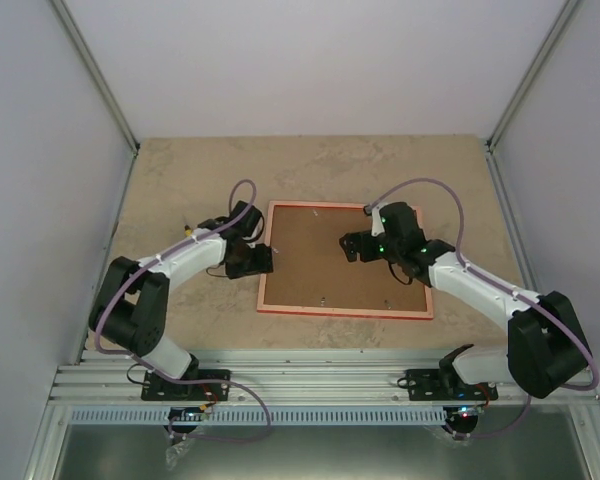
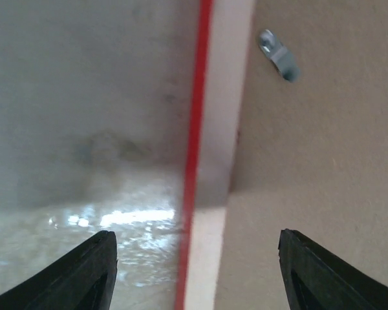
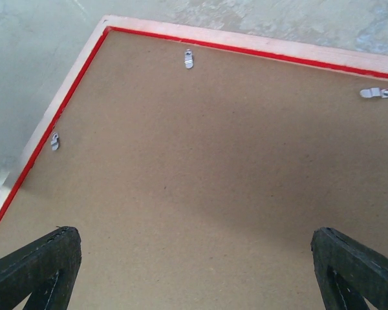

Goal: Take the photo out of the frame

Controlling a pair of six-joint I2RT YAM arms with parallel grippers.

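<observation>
The frame (image 1: pixel 340 308) lies face down on the table, its pinkish-orange back edge up. The brown backing board (image 1: pixel 320 265) fills it and hides the photo. My left gripper (image 1: pixel 266 262) is open at the frame's left side. In the left wrist view its fingers (image 2: pixel 94 274) straddle the left rail (image 2: pixel 213 161), one over the table and one over the board (image 2: pixel 310 161). My right gripper (image 1: pixel 352 246) is open above the board's upper right part. In the right wrist view it (image 3: pixel 194 271) hovers over bare board (image 3: pixel 213 181), with the frame's far rail (image 3: pixel 246 44) beyond.
Small metal turn clips hold the board: two on the far rail (image 3: pixel 189 59) (image 3: pixel 377 93), one on the left rail (image 3: pixel 55 141) near my left gripper (image 2: pixel 279 57), and two on the near rail. The beige stone-patterned table (image 1: pixel 180 180) is enclosed by white walls on three sides.
</observation>
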